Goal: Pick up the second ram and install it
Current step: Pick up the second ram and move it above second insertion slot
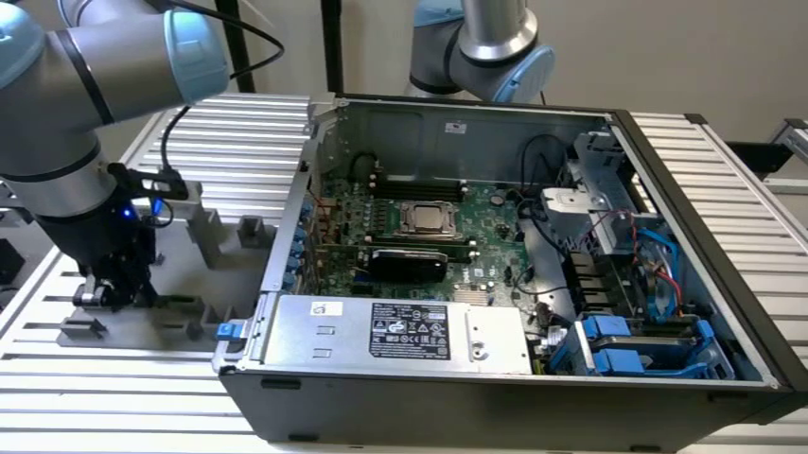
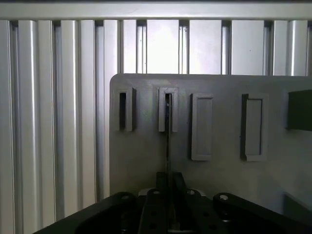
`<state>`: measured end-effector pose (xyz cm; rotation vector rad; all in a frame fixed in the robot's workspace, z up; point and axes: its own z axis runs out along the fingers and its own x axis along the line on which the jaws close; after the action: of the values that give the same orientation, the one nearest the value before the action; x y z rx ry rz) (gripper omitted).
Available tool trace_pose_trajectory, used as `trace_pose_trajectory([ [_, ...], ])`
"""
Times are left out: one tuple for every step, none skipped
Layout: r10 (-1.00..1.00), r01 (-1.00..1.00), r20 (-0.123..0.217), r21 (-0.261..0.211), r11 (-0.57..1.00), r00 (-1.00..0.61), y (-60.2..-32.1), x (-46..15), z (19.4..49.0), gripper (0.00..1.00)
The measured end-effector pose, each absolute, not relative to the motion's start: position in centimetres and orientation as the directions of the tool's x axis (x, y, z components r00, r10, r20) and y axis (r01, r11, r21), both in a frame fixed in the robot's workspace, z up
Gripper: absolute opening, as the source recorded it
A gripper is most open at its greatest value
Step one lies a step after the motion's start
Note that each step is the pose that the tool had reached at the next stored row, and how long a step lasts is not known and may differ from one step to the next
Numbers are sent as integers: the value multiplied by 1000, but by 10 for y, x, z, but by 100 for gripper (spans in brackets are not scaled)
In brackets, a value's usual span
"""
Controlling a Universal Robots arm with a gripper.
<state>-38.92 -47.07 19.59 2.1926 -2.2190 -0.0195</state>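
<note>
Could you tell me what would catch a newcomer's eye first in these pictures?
The open black computer case with its large green motherboard stands at the exterior view's right. At its left, the grey robot arm's hand hangs low over a grey plastic fixture, where the second ram, a thin stick, stands in a slot.
</note>
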Motion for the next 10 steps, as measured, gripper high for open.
trace_pose_trajectory([
  [-1000,-1000,7,24,14,-14,-471,-389,196,0],
  [-1000,-1000,7,24,15,-15,-471,-389,196,0],
  [-1000,-1000,7,24,16,-16,-471,-389,196,0],
  [-1000,-1000,7,24,16,-16,-471,-389,196,0],
  [-1000,-1000,7,24,16,-16,-471,-389,196,0],
  [-1000,-1000,7,24,16,-16,-471,-389,196,0],
  [-1000,-1000,7,24,17,-17,-471,-389,196,0],
  [-1000,-1000,7,24,20,-20,-471,-389,196,0],
  [-1000,-999,7,24,24,-24,-471,-389,196,0],
  [-1000,-999,7,24,30,-30,-471,-389,196,0],
])
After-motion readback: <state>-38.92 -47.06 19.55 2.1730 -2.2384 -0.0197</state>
